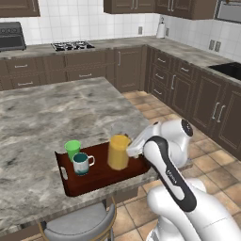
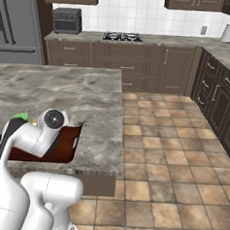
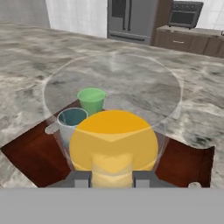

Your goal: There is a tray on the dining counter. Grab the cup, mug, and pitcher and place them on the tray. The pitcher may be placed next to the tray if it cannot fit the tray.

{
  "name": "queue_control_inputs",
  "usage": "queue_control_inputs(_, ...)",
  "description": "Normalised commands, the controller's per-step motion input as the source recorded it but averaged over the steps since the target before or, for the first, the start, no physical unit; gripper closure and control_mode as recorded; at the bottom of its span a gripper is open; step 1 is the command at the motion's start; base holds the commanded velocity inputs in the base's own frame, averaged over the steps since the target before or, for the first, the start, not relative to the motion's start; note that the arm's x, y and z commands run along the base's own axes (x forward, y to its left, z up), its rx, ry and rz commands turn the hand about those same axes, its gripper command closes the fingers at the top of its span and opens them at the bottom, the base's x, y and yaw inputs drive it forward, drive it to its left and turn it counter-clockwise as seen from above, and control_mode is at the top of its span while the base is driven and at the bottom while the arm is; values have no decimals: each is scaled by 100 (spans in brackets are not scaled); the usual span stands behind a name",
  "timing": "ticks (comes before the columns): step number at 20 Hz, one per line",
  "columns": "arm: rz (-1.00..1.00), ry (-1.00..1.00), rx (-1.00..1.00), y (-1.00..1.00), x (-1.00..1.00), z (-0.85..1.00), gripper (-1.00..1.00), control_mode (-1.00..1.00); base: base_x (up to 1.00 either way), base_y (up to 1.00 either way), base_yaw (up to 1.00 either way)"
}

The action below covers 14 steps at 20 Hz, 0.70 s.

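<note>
Though half-hidden behind the arm, claw (image 3: 112,178) clamped on pitcher (image 1: 118,151) handle, over tray (image 1: 101,176).

Tray (image 1: 94,181) sat on dining counter (image 1: 56,113), at its near edge by the corner. On tray: cup (image 1: 72,148) at far-left, mug (image 1: 82,163) just in front of cup & touching or nearly so, pitcher (image 1: 118,151) right of both, w/ a gap. Gripper (image 3: 112,178) was at pitcher's right side, fingers either side of its handle. Stool (image 1: 80,225) stood below counter edge, in front of tray. Stove (image 1: 72,45) lay on wall counter well behind tray.
</note>
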Motion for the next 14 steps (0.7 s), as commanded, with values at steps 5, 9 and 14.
queue_control_inputs(5,0,0,0,11,24,-22,100,-100,0,0,0)
queue_control_inputs(9,0,0,0,7,29,-13,100,-100,0,0,0)
queue_control_inputs(14,0,0,0,2,10,-27,100,-100,0,0,0)
